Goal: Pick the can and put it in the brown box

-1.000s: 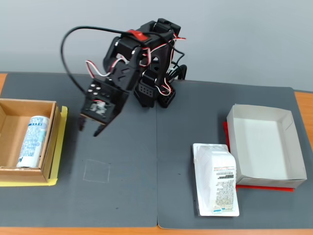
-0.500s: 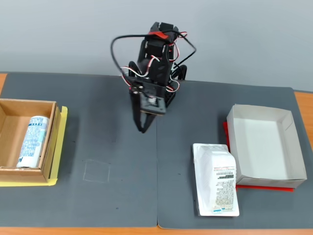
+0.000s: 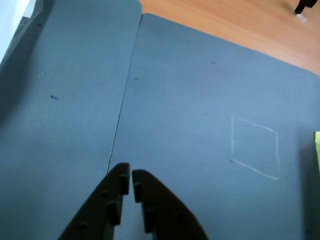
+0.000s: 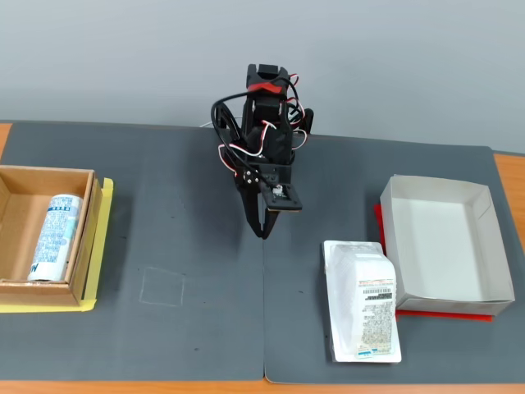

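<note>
Swinging from the left part of the mat back toward the middle over the last second, the arm (image 4: pixel 267 123) is now standing folded above the seam where the two dark grey mats (image 4: pixel 189 271) are meeting, with its gripper (image 4: pixel 262 230) pointing down at that seam in the fixed view. Everything else is lying where it was a second ago.

Those mats are covering most of the wooden table (image 4: pixel 509 176), whose orange surface is showing at the edges. At the right of the fixed view a white-grey box (image 4: pixel 443 246) is sitting open on a red sheet (image 4: pixel 447 313), and a white plastic-wrapped packet (image 4: pixel 362 302) with a printed label is lying just beside it, touching or nearly touching its left wall. At the far left the brown box (image 4: pixel 16 180) is resting on a yellow sheet (image 4: pixel 100 246), well apart from the arm. The can (image 4: pixel 53 237) is lying on its side inside the brown box, along the right wall, its length running toward the camera.

A faint chalk square (image 4: pixel 162 286) is showing on the left mat between the brown box and the seam; the wrist view is catching it too (image 3: pixel 255 147), off to the right of the gripper (image 3: pixel 131 176).

In the wrist view the two black fingers (image 3: pixel 112 200) are nearly pressing together, only a thin slit showing between their tips, and they are gripping nothing, hanging over bare mat next to the seam.
</note>
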